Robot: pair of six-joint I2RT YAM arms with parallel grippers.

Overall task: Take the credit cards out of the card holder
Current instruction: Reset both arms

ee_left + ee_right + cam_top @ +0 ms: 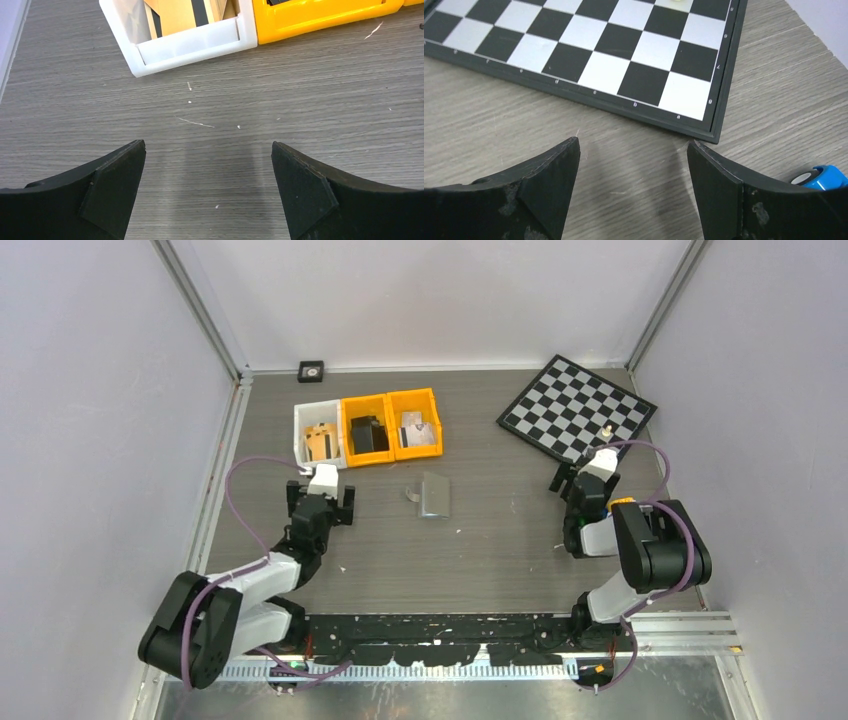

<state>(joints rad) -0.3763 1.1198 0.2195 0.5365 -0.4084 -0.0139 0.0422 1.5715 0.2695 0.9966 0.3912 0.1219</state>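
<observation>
The card holder [434, 495], a small silver-grey metal case with a tab on its left end, lies closed on the table in front of the bins. No credit cards show in any view. My left gripper [321, 492] is open and empty, low over the table to the left of the holder and just in front of the white bin; its jaws [208, 150] stand wide over bare wood. My right gripper [580, 473] is open and empty at the near corner of the chessboard, far right of the holder; it shows wide open in the right wrist view [634, 147].
A white bin [318, 432] and two orange bins [367, 427] stand in a row behind the holder; the white bin [190, 45] holds tan wooden pieces. A chessboard [575, 408] lies at the back right with a white piece [606, 430]. A blue toy [821, 177] lies by the right fingers.
</observation>
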